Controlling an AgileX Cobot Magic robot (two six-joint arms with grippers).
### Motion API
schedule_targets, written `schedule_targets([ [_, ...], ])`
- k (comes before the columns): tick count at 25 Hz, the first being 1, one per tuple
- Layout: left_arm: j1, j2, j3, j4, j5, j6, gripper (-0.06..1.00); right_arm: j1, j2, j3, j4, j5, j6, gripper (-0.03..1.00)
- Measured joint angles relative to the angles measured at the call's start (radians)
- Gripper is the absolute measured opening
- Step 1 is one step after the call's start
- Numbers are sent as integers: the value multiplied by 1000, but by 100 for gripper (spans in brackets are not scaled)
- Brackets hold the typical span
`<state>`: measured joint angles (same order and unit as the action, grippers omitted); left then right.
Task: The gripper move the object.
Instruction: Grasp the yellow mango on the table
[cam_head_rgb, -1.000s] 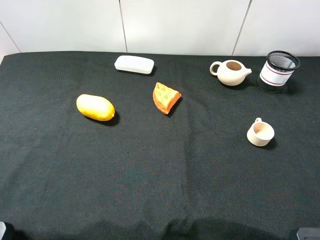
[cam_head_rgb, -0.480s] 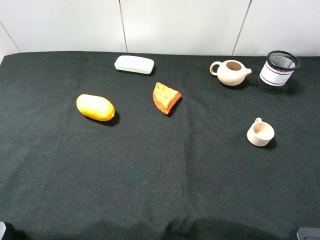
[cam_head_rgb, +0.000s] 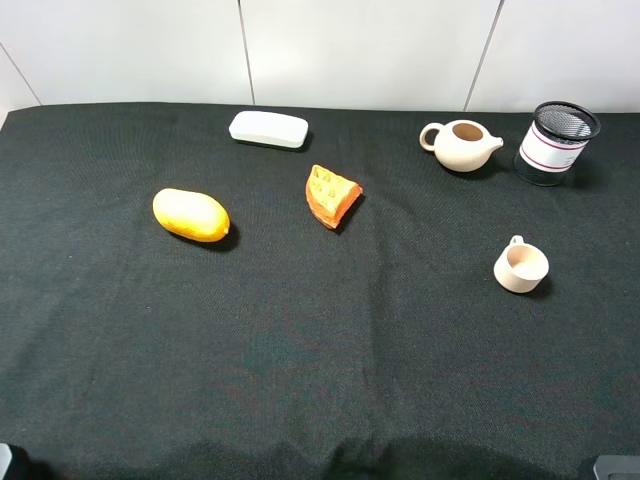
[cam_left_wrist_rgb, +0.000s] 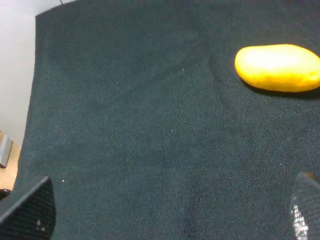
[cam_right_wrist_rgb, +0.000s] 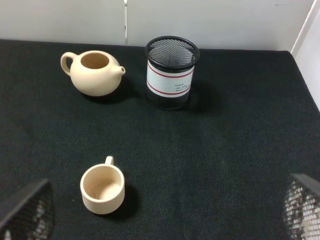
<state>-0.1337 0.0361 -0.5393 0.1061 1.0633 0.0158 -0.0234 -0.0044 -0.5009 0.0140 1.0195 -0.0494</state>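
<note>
Lying on its side on the black cloth (cam_head_rgb: 300, 350), the mango (cam_head_rgb: 190, 215) sits left of the orange wedge (cam_head_rgb: 332, 196). It's well apart from the wedge & a touch nearer the cam, w/ nothing touching it.

L gripper (cam_left_wrist_rgb: 165, 212): only its two fingertips (cam_left_wrist_rgb: 27, 210) show, at opposite edges of the L wrist view. They're spread wide w/ bare cloth btwn them, holding nothing. The mango shows in that view too, well clear of both tips.

R gripper (cam_right_wrist_rgb: 162, 212): same, tips far apart & nothing held.

Other items, all placed vs the wedge:
- White case (cam_head_rgb: 268, 129): behind it & a bit left, near, lying flat.
- Teapot (cam_head_rgb: 462, 145): to the right & a little behind, well apart. It's upright w/ an open top, handle twd the wedge & spout pointing away.
- Mesh pen cup (cam_head_rgb: 556, 143): further right again, just beside the teapot's spout, upright.
- Small cup (cam_head_rgb: 520, 267): right & nearer the cam, well apart. It's upright, w/ its handle on the far side.
</note>
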Motion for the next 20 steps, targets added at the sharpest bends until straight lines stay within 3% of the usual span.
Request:
schedule_targets([
  [20, 0, 646, -285, -3, 2, 16, 99, 0, 0, 0, 0, 0, 0, 69],
])
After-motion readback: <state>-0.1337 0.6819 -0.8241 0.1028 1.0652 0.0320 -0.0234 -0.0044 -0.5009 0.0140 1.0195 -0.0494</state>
